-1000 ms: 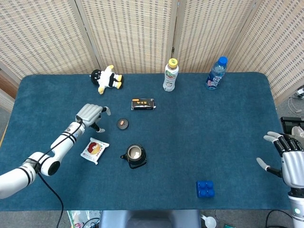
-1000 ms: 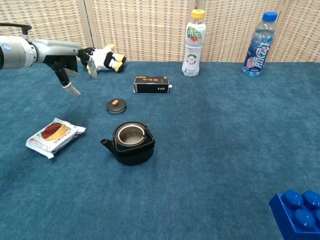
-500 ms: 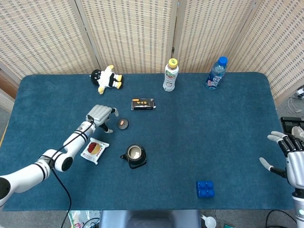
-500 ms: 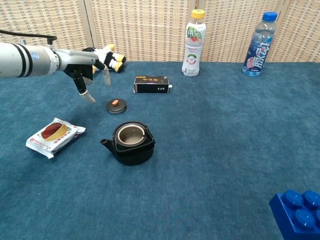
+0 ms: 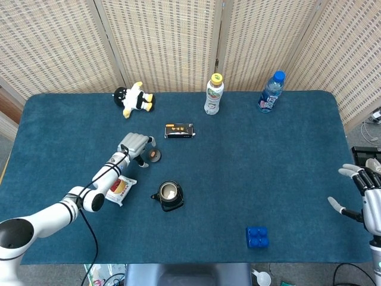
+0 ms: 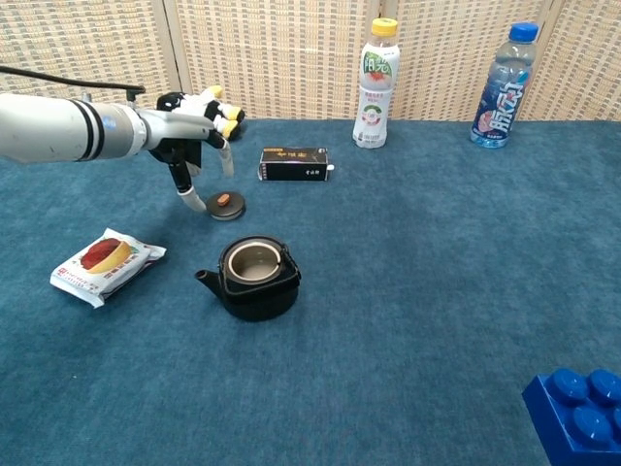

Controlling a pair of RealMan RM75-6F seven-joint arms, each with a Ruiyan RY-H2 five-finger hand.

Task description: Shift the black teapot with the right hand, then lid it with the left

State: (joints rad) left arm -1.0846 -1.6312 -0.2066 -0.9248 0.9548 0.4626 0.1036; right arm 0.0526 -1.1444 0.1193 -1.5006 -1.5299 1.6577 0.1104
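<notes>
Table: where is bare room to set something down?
The blue cloth is bare between the black teapot, blue brick and bottles. It is crowded on the left, where the left robot hand reaches the lid beside the snack packet.

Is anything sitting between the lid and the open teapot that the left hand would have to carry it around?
Nothing visible does. The lid lies on bare cloth just behind the black teapot, with the left hand right beside it. The snack packet and black box lie off to the sides.
</notes>
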